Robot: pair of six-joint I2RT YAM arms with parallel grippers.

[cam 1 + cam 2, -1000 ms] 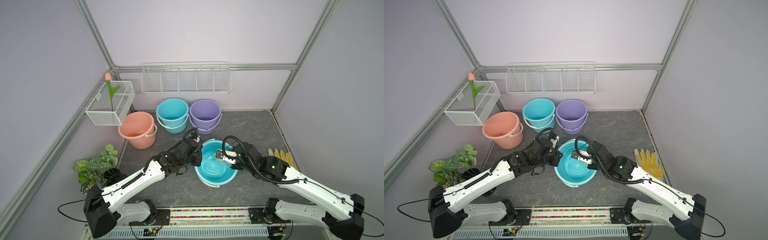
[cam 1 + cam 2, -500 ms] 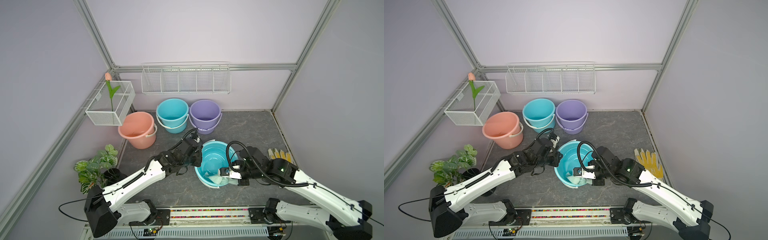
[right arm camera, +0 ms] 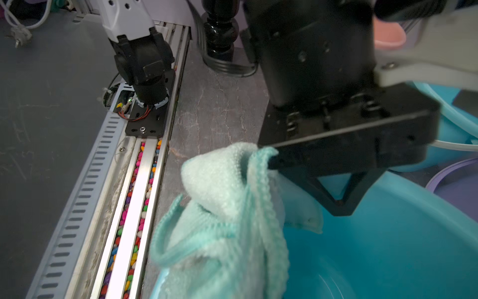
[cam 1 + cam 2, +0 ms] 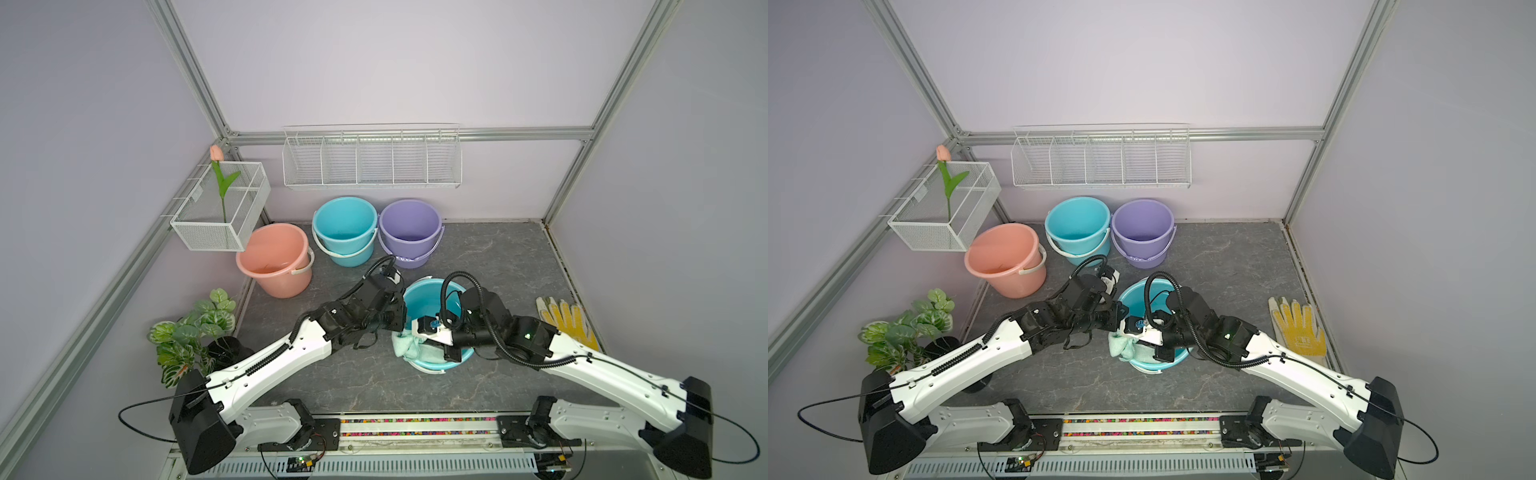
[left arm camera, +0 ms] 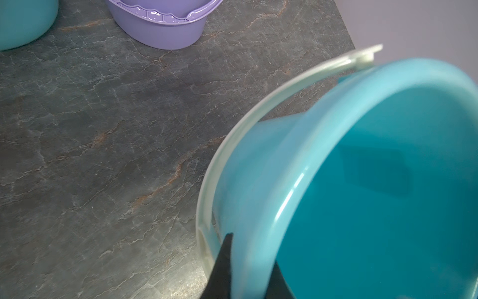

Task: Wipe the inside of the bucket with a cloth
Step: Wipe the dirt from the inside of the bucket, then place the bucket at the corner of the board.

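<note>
Left hand (image 4: 401,323) clamps the rim of the teal bucket (image 4: 420,300), likely steadying it, while right hand (image 4: 419,332), just beside, grasps the mint-green cloth (image 4: 409,348) for wiping.

No legible text, label, brand, number or sign anywhere in these views. Only a small dark printed mark near the cuff of the yellow work glove (image 4: 1298,328), lying on the bench, too small to read in both top views.
</note>
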